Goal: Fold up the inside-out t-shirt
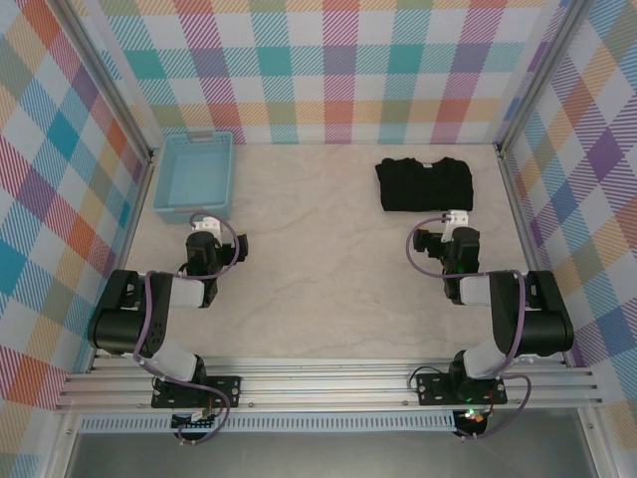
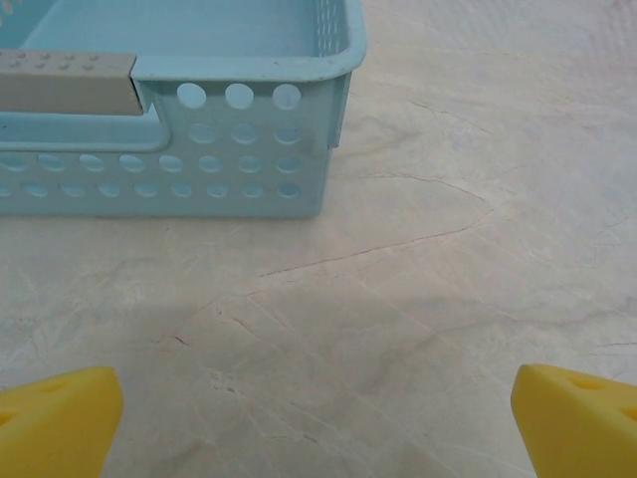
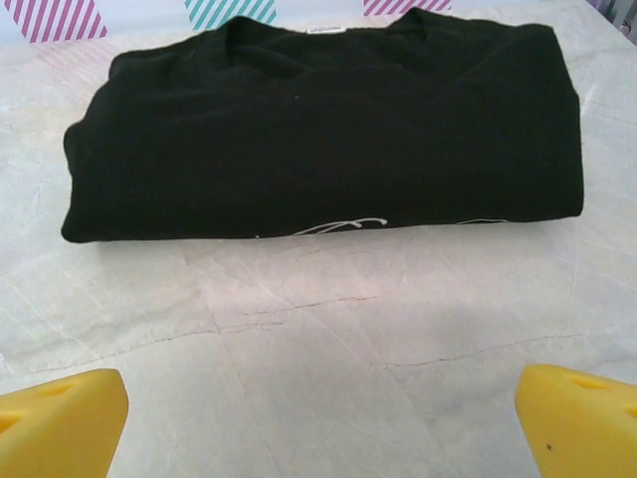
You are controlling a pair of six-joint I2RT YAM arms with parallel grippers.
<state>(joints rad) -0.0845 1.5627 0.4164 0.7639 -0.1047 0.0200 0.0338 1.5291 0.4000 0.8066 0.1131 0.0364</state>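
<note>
Here the pale marbled table point(image 1: 328, 259) lies under everything. The black t-shirt point(image 1: 424, 185) lies on its far right part, folded into a flat rectangle, well apart from the light blue basket point(image 1: 195, 175) at the far left. The right gripper point(image 3: 318, 423) stands near the t-shirt's front edge, jaws wide apart, not touching it. The left gripper point(image 2: 318, 423) faces the basket's near wall, jaws also wide apart.

One desk point(image 1: 328, 259) carries one black t-shirt point(image 1: 424, 184) and one light blue basket point(image 1: 195, 175). There are two robot arms: one left arm point(image 1: 149, 319) and one right arm point(image 1: 518, 309). There are two hands, the left hand point(image 1: 205, 223) and the right hand point(image 1: 457, 217). Each hand has two yellow fingertips point(image 2: 55, 418), four altogether.
</note>
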